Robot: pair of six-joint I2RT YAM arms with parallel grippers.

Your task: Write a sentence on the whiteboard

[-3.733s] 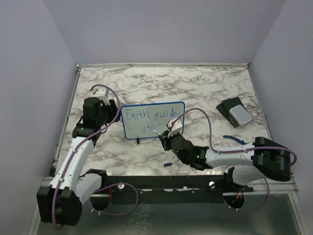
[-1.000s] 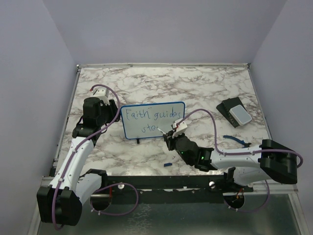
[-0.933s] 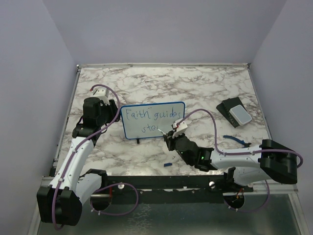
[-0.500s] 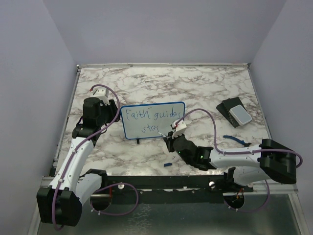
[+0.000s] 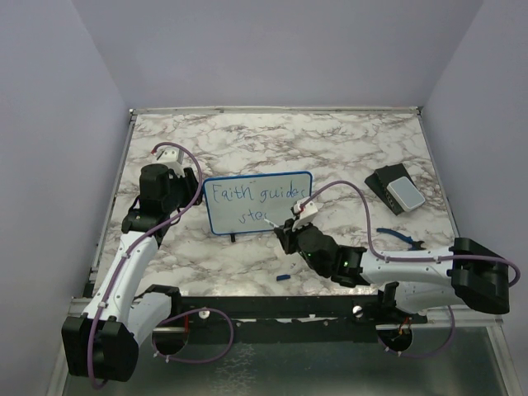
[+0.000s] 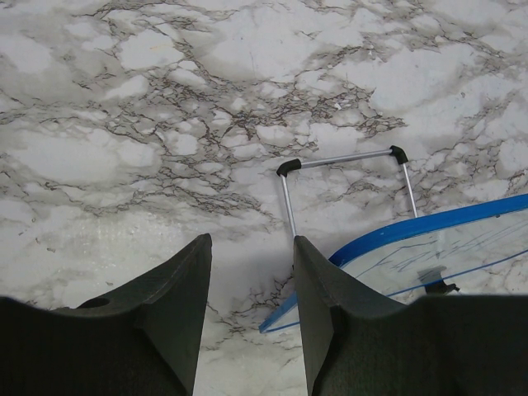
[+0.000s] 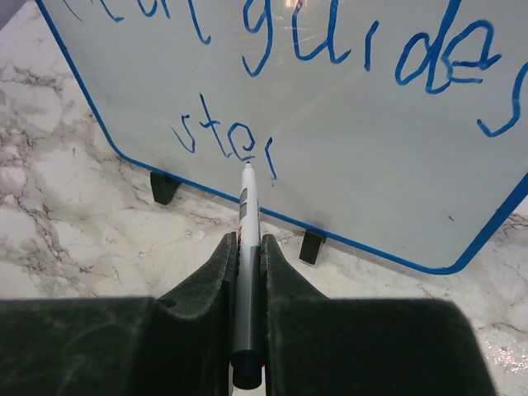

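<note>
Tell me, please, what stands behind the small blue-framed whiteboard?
Behind the small white board with the blue frame, the left wrist view shows a silver wire prop with black corner caps resting on the marble tabletop. Its join with the board is hidden by the frame.

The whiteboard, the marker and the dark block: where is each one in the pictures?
whiteboard (image 5: 257, 205), top external view, white face between the written lines
marker (image 7: 245, 213), right wrist view, barrel behind the tip
dark block (image 5: 406, 194), top external view, its pale grey pad
</note>
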